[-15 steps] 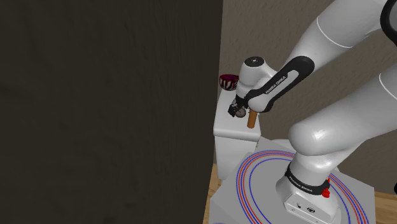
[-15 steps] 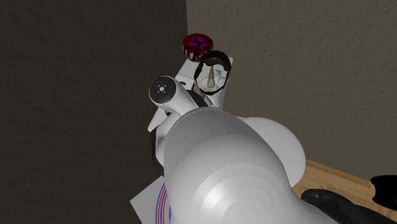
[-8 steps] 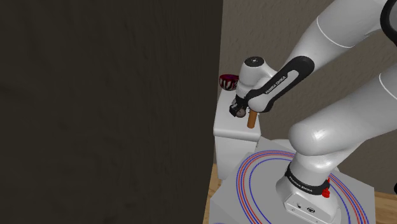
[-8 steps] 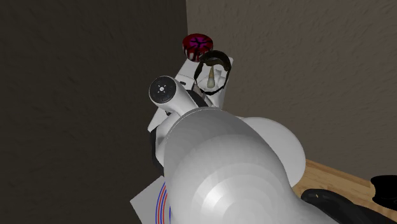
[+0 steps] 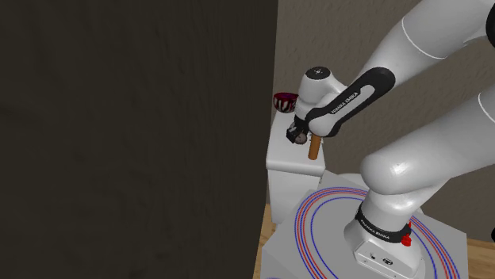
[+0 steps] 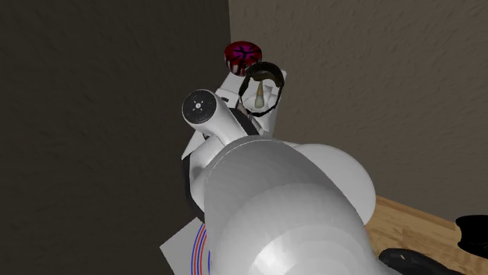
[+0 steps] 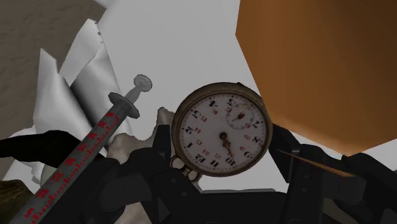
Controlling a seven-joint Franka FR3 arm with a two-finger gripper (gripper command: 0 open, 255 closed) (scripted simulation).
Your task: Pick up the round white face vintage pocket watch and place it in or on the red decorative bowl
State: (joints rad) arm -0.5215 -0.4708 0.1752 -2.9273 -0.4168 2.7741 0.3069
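Gripper: I have the black gripper closed on the pocket watch. Its fingers press the case from either side, low over the white top.
Watch: The pocket watch, with its white dial and brass-coloured rim, sits clasped between the fingers, face turned to the wrist camera.
Neighbours: A syringe with red markings lies just beside the watch on one side. An orange-brown block stands close on the other.
Bowl: The red bowl waits at the far end of the same white top, beyond the gripper and apart from it.
Step in hand: I judge the grasp made and the carry not yet begun. I cannot tell whether the watch has left the surface.
Next move: It calls for a straight lift to clear the syringe and the block. After that comes a short run towards the bowl, a descent over its rim, and only then parting the fingers.
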